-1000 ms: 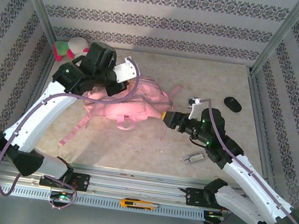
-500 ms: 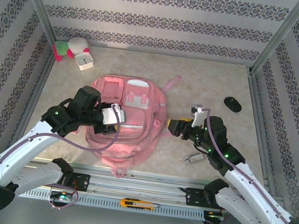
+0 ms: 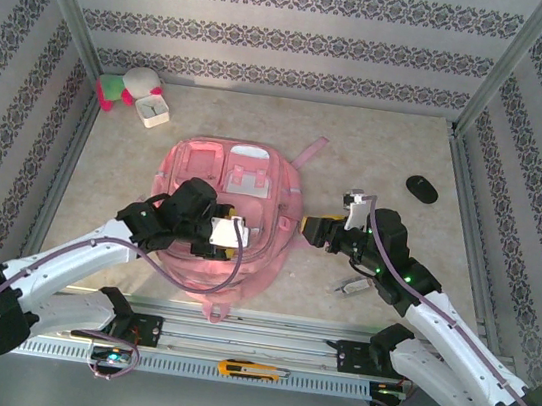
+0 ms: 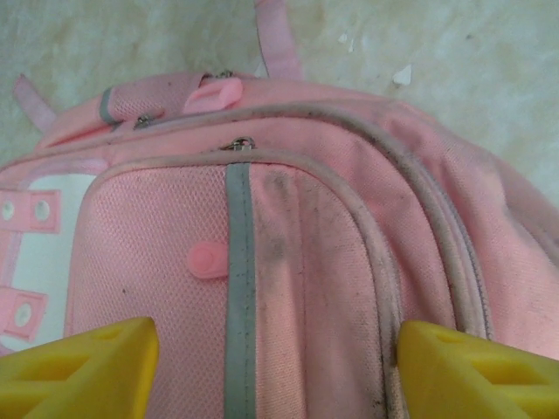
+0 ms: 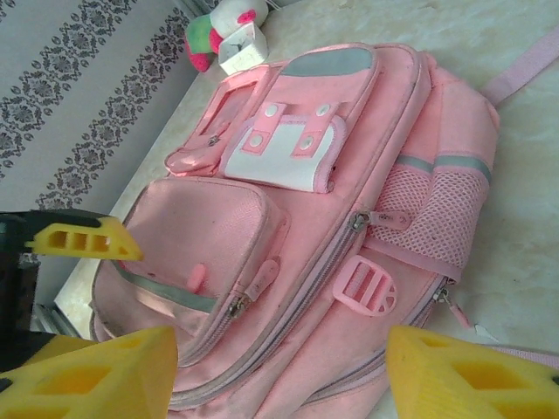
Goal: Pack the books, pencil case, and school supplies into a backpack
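Observation:
The pink backpack (image 3: 255,176) lies flat on the table, front side up, with its top loop toward the arms. My left gripper (image 3: 237,231) hovers open over its lower front pocket (image 4: 288,253), its yellow fingers (image 4: 87,367) spread wide with only fabric beneath. At the bag's right side my right gripper (image 3: 310,229) is open too, looking across the zips and a pink buckle (image 5: 365,286) between its fingers (image 5: 472,375). A small silver-grey gadget (image 3: 350,287) of the school supplies lies on the table right of the bag. The books and the pencil case are out of view.
A black oval object (image 3: 420,189) lies at the right. A white square clock (image 3: 151,108) and a plush toy (image 3: 124,87) sit in the back left corner. A yellow utility knife (image 3: 250,370) rests on the front rail. Patterned walls enclose the table.
The left gripper opened and let go of the bunched-up backpack, which now lies flat. The left arm swung from the back toward the near side, over the front pocket. The right arm barely moved.

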